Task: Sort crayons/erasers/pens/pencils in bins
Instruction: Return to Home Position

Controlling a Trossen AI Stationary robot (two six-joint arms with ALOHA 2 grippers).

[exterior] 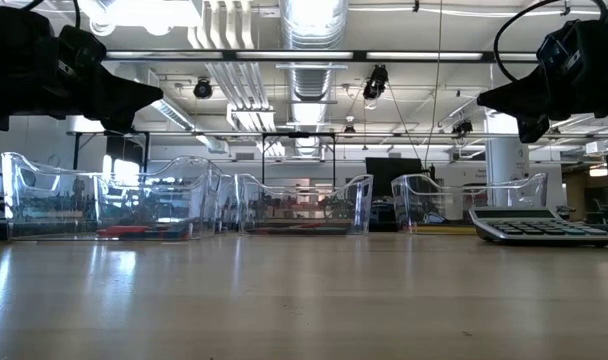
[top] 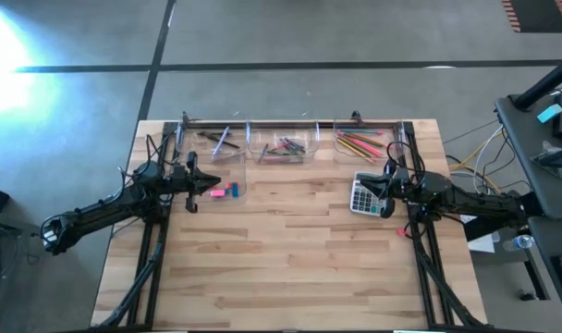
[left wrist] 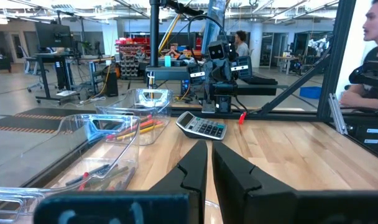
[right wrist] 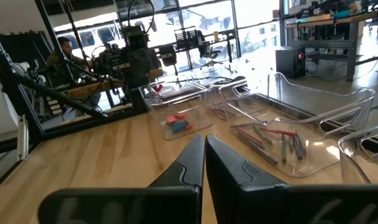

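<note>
Four clear bins stand on the wooden table. Three line the far edge: one with a few pens (top: 218, 141), one with crayons (top: 287, 146) and one with pencils (top: 360, 143). A fourth bin (top: 237, 181), nearer on the left, holds pink and blue erasers (top: 224, 191). My left gripper (top: 216, 182) hovers shut and level at that bin's left side, above the table. My right gripper (top: 364, 183) hovers shut and level over a grey calculator (top: 362, 198). The wrist views show the shut fingers of the left gripper (left wrist: 207, 163) and the right gripper (right wrist: 204, 149) with nothing between them.
The calculator (exterior: 544, 226) lies at the table's right. A metal frame rail (top: 290, 121) runs along the far edge behind the bins. Bare wood spans the table's middle and near half. People sit beyond the table, one (left wrist: 370, 50) on the right and one (right wrist: 66, 51) on the left.
</note>
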